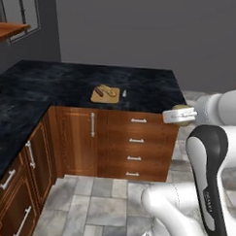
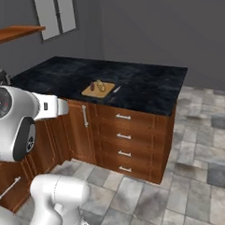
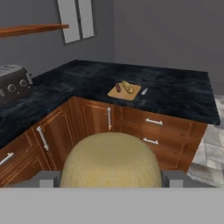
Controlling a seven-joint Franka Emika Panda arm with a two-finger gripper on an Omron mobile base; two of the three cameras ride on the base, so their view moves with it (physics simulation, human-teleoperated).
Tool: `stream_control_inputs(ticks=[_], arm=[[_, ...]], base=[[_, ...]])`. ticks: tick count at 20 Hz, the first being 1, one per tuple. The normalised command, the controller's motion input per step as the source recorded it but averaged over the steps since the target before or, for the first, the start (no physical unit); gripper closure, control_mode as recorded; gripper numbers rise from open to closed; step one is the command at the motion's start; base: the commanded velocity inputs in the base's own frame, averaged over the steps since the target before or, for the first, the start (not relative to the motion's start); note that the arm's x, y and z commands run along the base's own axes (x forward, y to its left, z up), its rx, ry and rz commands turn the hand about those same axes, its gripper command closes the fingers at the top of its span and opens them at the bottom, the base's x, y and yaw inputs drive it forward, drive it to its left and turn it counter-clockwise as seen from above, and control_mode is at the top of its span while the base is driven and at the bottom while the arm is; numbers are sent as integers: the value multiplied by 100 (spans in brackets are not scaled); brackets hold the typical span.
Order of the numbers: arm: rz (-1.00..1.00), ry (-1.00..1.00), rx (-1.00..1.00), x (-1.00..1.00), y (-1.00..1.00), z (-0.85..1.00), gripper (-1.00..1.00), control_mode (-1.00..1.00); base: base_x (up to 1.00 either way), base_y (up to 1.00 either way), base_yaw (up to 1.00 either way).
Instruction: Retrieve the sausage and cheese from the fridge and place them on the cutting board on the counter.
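Observation:
My gripper (image 3: 109,178) is shut on the cheese (image 3: 110,159), a pale yellow-tan rounded chunk that bulges between the two grey fingers (image 3: 43,178). In the left base view the gripper (image 1: 180,116) hangs in the air off the counter's right front corner, with the cheese (image 1: 181,108) showing above it. The cutting board (image 3: 114,93) lies on the black counter (image 3: 175,94) well ahead. On it rest the dark reddish sausage (image 3: 118,87) and a longer tan crusty piece (image 3: 127,87). The fridge is out of view.
A small knife (image 3: 143,92) lies just right of the board. A dark appliance with knobs (image 3: 13,81) stands on the left counter wing. Wooden drawers (image 1: 136,140) front the counter above a tiled floor (image 2: 200,152). A wooden shelf (image 3: 30,29) hangs on the left wall.

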Motion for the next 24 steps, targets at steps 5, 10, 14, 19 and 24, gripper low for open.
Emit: stream_control_inputs(ticks=[5, 10, 14, 19, 24], arm=[[0, 0, 0, 0, 0, 0, 100, 100], [0, 0, 0, 0, 0, 0, 100, 100], [0, 0, 0, 0, 0, 0, 100, 100], [0, 0, 0, 0, 0, 0, 100, 100], [0, 0, 0, 0, 0, 0, 100, 100]], base=[[83, 41, -11], [75, 42, -20], [65, 46, -25], [66, 56, -18], [73, 46, -18]])
